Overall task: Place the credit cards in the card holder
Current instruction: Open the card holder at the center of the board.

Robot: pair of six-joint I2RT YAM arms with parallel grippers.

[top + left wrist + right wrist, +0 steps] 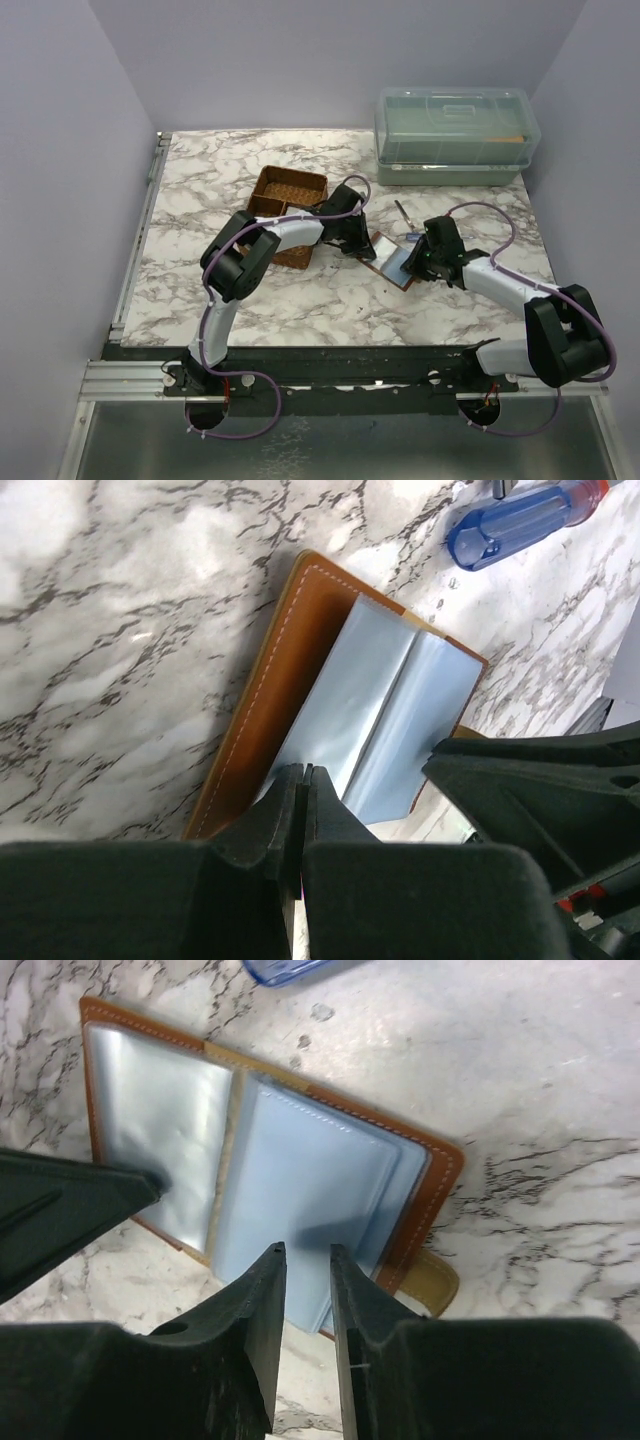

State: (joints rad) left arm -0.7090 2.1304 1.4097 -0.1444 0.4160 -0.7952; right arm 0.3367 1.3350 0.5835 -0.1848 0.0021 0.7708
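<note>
The brown card holder (388, 258) lies open on the marble between both arms, its stitched leather edge (270, 690) and snap tab (432, 1285) showing. Shiny grey sleeves (160, 1130) cover its left half. A pale blue stack (310, 1170) covers the right half; whether these are credit cards or pocket sleeves I cannot tell. My left gripper (303, 772) is shut, tips resting at the near edge of the pale sheets, and nothing shows between them. My right gripper (305, 1250) hangs over the blue stack, its jaws narrowly open and empty.
A blue-handled screwdriver (520, 520) lies just beyond the holder. A brown divided basket (288, 198) stands behind the left arm. A clear lidded plastic box (455, 135) sits at the back right.
</note>
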